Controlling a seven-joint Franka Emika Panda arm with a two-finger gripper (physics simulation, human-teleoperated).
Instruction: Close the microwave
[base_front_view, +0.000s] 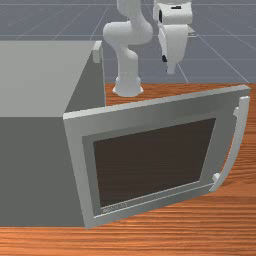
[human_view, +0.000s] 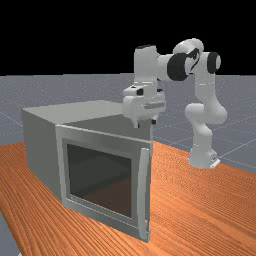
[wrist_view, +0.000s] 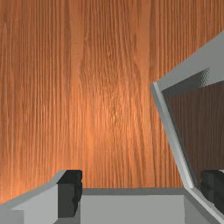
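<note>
My gripper (base_front_view: 171, 69) hangs in the front view behind and above the microwave door (base_front_view: 142, 112). The door stands wide open, reaching from the body's near corner toward the front view's right, with its curved handle (base_front_view: 239, 140) at the free end. The grey microwave body (base_front_view: 30, 170) is at the front view's left. In the far view the gripper (human_view: 145, 123) is above the door (human_view: 100, 210) and beside the body (human_view: 42, 150). In the wrist view the gripper (wrist_view: 141, 192) is open, its dark fingers wide apart; the door (wrist_view: 170, 131) runs close to one finger.
The wooden table (base_front_view: 225, 215) extends around the microwave. A grey upright piece (base_front_view: 97, 52) stands at the body's far corner in the front view. The arm's base (human_view: 202, 157) stands at the far view's right, behind the door's side.
</note>
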